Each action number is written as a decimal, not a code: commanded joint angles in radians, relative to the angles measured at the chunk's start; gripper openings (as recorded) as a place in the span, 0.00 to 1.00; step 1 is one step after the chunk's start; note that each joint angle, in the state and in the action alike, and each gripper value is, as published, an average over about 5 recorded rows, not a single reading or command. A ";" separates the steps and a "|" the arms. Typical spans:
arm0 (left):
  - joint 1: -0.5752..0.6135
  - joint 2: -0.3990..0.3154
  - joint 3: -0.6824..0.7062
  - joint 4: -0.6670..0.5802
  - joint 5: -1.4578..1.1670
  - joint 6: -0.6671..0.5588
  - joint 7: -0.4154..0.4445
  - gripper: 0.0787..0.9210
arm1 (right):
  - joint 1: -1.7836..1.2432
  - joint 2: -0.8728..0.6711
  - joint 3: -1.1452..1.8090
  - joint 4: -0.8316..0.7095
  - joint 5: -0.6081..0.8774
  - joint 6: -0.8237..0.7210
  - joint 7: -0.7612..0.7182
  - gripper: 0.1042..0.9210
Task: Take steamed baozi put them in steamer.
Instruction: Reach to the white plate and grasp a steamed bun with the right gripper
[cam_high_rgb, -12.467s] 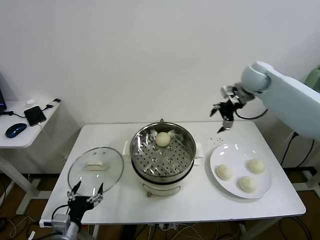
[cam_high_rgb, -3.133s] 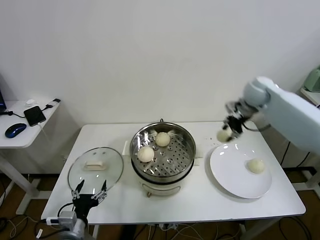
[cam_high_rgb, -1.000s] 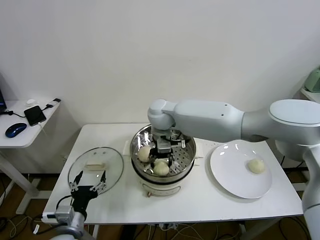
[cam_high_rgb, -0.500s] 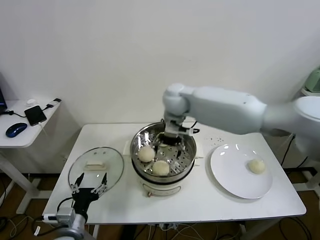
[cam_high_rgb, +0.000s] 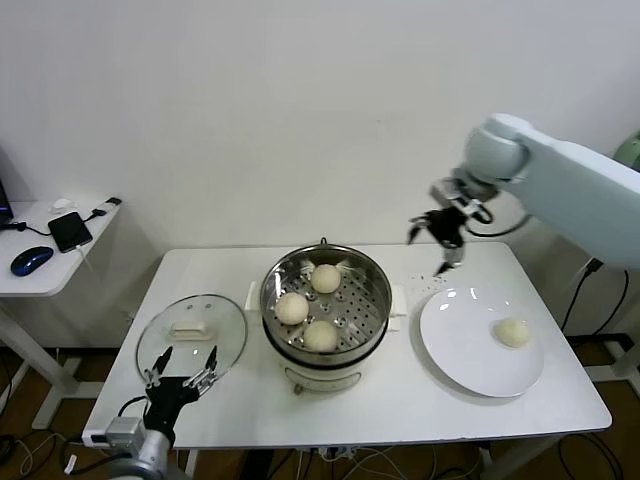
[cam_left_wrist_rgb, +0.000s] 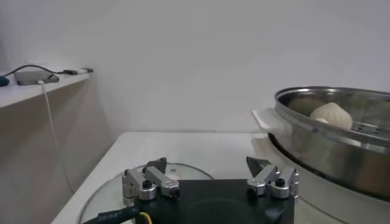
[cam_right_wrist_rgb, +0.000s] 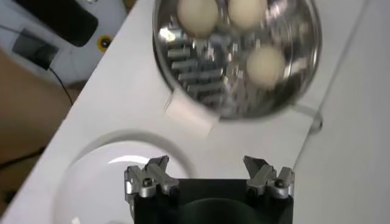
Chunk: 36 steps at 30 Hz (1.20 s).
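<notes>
The right gripper (cam_high_rgb: 441, 243) is up in the air, above the far edge of the counter (cam_high_rgb: 230, 275), between the steamer (cam_high_rgb: 325, 310) and the plate (cam_high_rgb: 482, 341). Its fingers are spread wide apart and there is nothing between them. In its own wrist view the right gripper (cam_right_wrist_rgb: 209, 172) looks down on the steamer (cam_right_wrist_rgb: 237, 58) and on part of the plate (cam_right_wrist_rgb: 97, 176).

The left gripper (cam_high_rgb: 183, 372) sits low at the near edge of the counter, right by the glass lid (cam_high_rgb: 191, 338). Its fingers are wide apart too, and it has hold of nothing. In its own wrist view the left gripper (cam_left_wrist_rgb: 210, 181) sits just over the lid (cam_left_wrist_rgb: 113, 195), with the steamer (cam_left_wrist_rgb: 332, 140) off to one side.

There is one steamer, in the middle of the counter. Three steamed baozi (cam_high_rgb: 291, 308) sit on its tray with holes. One is at the back, one is on the left and one is at the front.

There is one white plate, to the right of the steamer. One baozi (cam_high_rgb: 513, 332) lies on it, near its right side. That makes four baozi in all.

One glass lid lies flat on the counter, to the left of the steamer.
</notes>
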 joint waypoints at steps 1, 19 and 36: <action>0.009 0.002 0.003 0.004 -0.020 0.009 0.007 0.88 | -0.392 -0.134 0.369 -0.140 -0.221 0.037 -0.047 0.88; 0.034 -0.001 -0.001 0.015 -0.007 0.012 0.006 0.88 | -0.571 0.070 0.558 -0.432 -0.527 0.299 0.047 0.88; 0.032 0.001 0.001 0.027 -0.005 0.010 0.002 0.88 | -0.584 0.106 0.609 -0.486 -0.624 0.298 0.119 0.88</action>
